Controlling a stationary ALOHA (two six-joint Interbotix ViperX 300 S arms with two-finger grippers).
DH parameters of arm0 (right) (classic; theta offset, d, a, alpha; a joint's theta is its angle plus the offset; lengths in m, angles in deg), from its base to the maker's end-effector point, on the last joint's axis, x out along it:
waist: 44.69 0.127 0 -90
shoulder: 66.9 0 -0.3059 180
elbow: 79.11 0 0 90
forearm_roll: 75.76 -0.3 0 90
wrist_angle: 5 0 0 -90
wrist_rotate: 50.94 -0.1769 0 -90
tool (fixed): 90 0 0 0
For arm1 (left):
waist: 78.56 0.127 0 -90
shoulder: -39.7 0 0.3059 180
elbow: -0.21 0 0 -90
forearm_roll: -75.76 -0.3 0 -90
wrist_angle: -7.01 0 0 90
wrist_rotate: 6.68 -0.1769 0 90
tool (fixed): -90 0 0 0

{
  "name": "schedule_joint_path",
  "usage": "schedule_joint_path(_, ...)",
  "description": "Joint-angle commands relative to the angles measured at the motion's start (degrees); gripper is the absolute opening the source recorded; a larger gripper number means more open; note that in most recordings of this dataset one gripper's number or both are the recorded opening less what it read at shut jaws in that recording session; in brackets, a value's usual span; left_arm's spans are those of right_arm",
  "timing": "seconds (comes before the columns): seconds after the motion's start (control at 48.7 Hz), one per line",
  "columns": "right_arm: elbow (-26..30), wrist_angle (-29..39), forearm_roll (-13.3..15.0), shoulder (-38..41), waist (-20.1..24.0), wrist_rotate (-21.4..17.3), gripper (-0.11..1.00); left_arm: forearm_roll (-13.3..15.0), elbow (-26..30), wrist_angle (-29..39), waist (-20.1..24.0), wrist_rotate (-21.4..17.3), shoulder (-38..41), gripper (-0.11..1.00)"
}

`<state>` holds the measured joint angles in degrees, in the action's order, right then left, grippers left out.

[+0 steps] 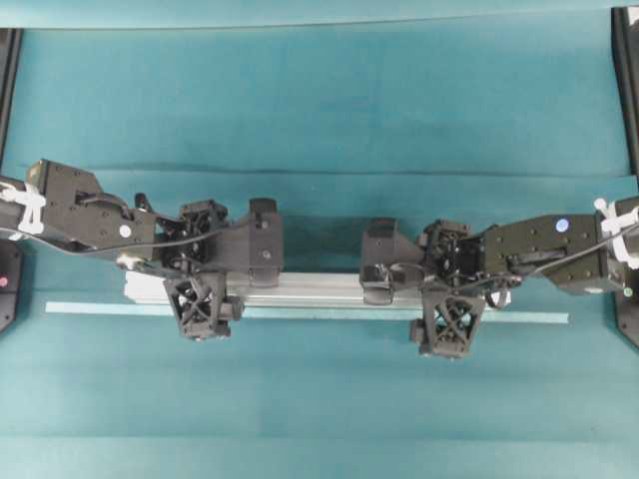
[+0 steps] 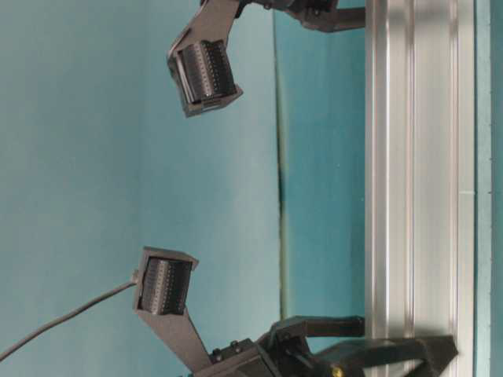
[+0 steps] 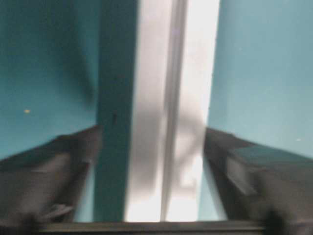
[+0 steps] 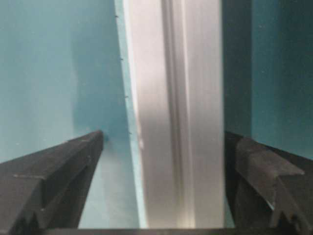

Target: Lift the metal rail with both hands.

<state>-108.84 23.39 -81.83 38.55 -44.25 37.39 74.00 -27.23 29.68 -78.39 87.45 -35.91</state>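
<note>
The metal rail [image 1: 310, 289] is a long silver grooved bar lying flat on the teal table across the middle of the overhead view. My left gripper [image 1: 202, 261] stands over its left part, open, one finger on each side of the bar. In the left wrist view the rail [image 3: 171, 122] runs between the two spread fingers [image 3: 54, 171], with teal gaps on both sides. My right gripper [image 1: 447, 282] straddles the right part, open too. In the right wrist view the rail [image 4: 176, 98] passes between its fingers [image 4: 58, 171], nearer the right one.
A thin pale-teal tape strip [image 1: 519, 317] lies along the rail's near side and extends past both ends. Black frame posts [image 1: 624, 80] stand at the table's left and right edges. A fold in the cloth [image 1: 319, 172] runs behind the arms.
</note>
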Motion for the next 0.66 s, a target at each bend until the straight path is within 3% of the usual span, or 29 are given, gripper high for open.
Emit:
schedule_joint_path(0.0, 0.5, 0.1, 1.1, -0.6, -0.9, -0.4, 0.92, -0.1, 0.4, -0.3, -0.9, -0.3, -1.1, 0.98)
schedule_joint_path(0.636, 1.8, 0.4, 1.8, -20.2, -1.8, -0.2, 0.92, -0.1, 0.4, 0.2, -0.4, -1.0, -20.0, 0.97)
